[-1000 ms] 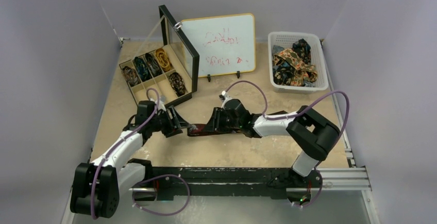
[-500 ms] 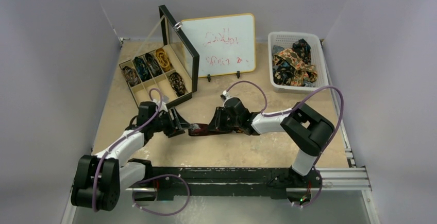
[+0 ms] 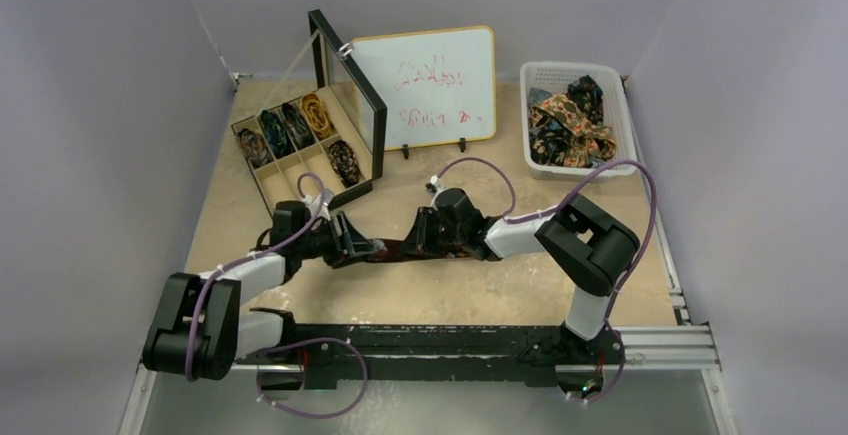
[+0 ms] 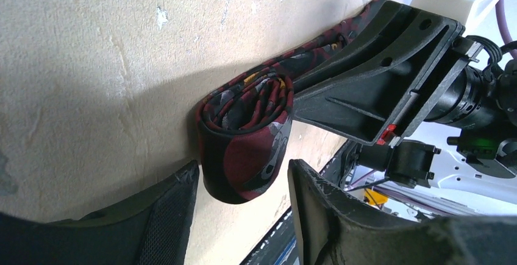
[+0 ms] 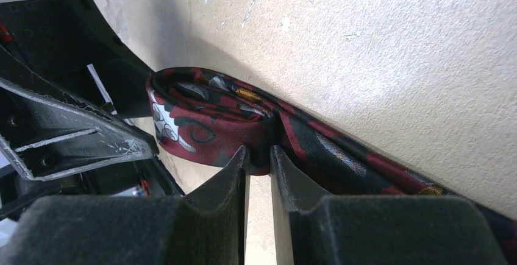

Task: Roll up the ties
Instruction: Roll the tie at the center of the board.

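Observation:
A dark maroon patterned tie (image 3: 388, 249) lies mid-table between both grippers, its left end rolled into a loose coil (image 4: 247, 146). My left gripper (image 3: 358, 247) is open; in the left wrist view (image 4: 244, 183) its fingers (image 4: 174, 213) stand on either side of the coil's end without gripping it. My right gripper (image 3: 420, 237) is shut on the tie just right of the coil; in the right wrist view (image 5: 259, 158) its pads pinch the fabric (image 5: 201, 119). The rest of the tie runs right under the right gripper.
A black compartment box (image 3: 262, 185) with rolled ties and a raised lid stands at the back left. A whiteboard (image 3: 425, 85) is behind centre. A white basket (image 3: 627, 145) of loose ties is at the back right. A black rail (image 3: 450, 340) runs along the front.
My left gripper has moved right, up to the tie's coiled end. The right arm has shifted slightly left and its gripper has closed on the tie.

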Robot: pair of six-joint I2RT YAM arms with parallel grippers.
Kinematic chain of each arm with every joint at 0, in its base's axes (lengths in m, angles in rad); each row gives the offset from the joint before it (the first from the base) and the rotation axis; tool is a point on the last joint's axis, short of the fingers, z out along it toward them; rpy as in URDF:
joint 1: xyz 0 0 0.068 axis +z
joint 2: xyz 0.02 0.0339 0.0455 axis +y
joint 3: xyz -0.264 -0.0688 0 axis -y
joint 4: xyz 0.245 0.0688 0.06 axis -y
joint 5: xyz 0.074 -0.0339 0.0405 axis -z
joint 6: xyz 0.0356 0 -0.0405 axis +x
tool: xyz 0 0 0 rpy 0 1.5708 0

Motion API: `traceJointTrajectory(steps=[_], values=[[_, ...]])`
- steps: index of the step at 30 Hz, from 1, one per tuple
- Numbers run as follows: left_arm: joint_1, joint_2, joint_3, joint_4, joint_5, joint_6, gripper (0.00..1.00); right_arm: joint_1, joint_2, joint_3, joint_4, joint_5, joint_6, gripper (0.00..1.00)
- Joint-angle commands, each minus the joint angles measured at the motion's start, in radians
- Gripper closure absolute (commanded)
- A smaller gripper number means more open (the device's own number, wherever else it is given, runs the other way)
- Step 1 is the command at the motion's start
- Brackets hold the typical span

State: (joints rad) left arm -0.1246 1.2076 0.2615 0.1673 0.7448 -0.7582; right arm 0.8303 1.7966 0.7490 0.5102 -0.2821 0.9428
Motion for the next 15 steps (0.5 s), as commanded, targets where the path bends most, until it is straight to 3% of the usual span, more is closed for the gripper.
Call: traceJointTrajectory(steps=[1, 15], values=[[0.006, 0.032, -0.023, 0.131, 0.047, 0.009, 0.48, -0.012, 0.028, 0.01, 0.003, -0.019, -0.004, 0.81], [0.006, 0.101, -0.029, 0.228, 0.027, -0.013, 0.51, -0.013, 0.057, 0.017, 0.021, -0.057, -0.006, 0.82]])
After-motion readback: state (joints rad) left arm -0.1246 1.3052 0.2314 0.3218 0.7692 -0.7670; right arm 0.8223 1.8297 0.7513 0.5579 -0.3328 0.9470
